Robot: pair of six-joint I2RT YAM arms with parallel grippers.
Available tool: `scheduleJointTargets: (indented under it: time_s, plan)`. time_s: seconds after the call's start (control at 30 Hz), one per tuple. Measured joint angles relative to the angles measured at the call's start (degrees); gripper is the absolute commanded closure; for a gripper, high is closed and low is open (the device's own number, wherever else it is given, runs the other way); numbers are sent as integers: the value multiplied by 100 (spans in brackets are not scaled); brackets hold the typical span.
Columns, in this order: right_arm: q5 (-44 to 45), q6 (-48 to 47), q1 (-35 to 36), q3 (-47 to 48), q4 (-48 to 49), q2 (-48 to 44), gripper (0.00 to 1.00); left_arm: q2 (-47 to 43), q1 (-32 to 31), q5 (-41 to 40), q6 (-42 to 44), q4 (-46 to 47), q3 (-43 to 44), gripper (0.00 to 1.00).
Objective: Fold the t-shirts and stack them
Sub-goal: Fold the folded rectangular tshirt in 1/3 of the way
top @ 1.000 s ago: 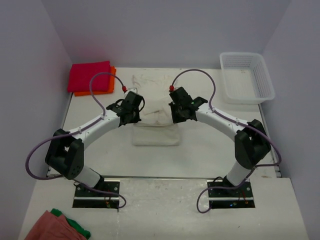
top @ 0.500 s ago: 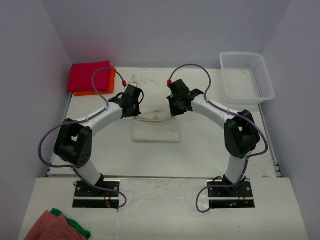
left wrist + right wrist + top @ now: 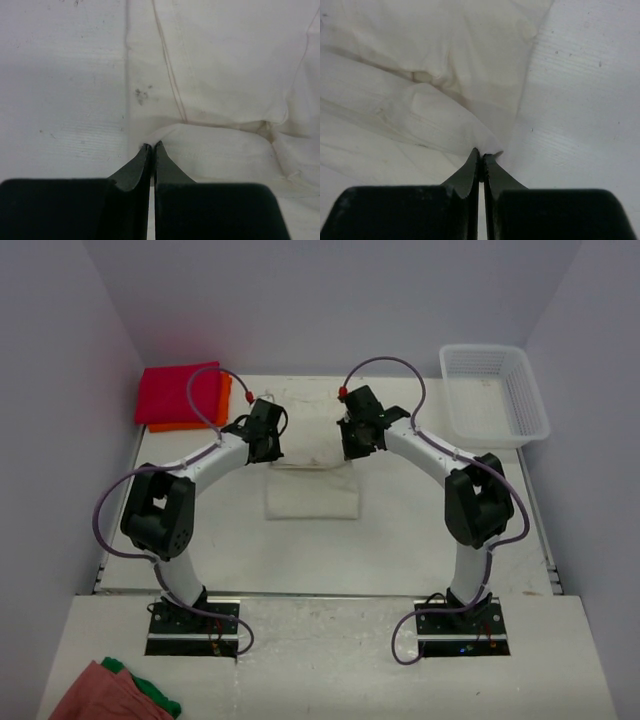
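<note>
My left end effector (image 3: pixel 151 146) and right end effector (image 3: pixel 481 152) each pinch the cream-white t-shirt (image 3: pixel 310 495), half folded mid-frame on the desk (image 3: pixel 400 540); the magenta-red t-shirt (image 3: pixel 178 392) lies folded on the orange t-shirt (image 3: pixel 226 392) upper left, so one remains, I judge.

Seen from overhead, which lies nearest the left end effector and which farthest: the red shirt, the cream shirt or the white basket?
1. The cream shirt, mid-table, pinched by the left end effector.
2. The red shirt, far-left corner.
3. The white basket, far-right corner.
</note>
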Motion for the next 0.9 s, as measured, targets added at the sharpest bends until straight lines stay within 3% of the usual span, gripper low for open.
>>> scheduleJointTargets:
  time_s: [0.27, 0.4, 0.43, 0.47, 0.5, 0.6, 0.7, 0.8, 0.83, 0.87, 0.9]
  plan:
    - [-116, -129, -192, 437, -74, 651, 100, 544, 111, 68, 103, 90, 192, 100]
    - [-101, -256, -225, 852, -144, 1049, 96, 669, 140, -9, 260, 221, 229, 88]
    - [-98, -289, -232, 1012, -199, 1172, 89, 682, 140, -72, 315, 245, 264, 81]
    - [-101, -330, -245, 1226, -267, 1309, 80, 699, 144, -153, 378, 260, 332, 67]
    - [-94, -367, -258, 1473, -350, 1451, 48, 723, 149, -221, 466, 267, 433, 60]
    - [107, -575, -332, 2354, -511, 1891, 13, 837, 197, -518, 667, 337, 968, 51]
    - [481, -835, -463, 3322, -645, 2214, 5, 951, 297, -756, 914, 323, 1808, 46]
    - [675, -933, -669, 3832, -772, 2135, 5, 979, 391, -802, 1091, 286, 2767, 55]
    - [702, -927, -728, 3748, -741, 1974, 10, 922, 413, -704, 1082, 304, 2966, 60]
    - [726, -896, -793, 3477, -734, 1718, 21, 798, 439, -474, 1025, 354, 3018, 86]
    - [732, -839, -837, 3119, -752, 1419, 91, 601, 446, -229, 935, 461, 2861, 100]
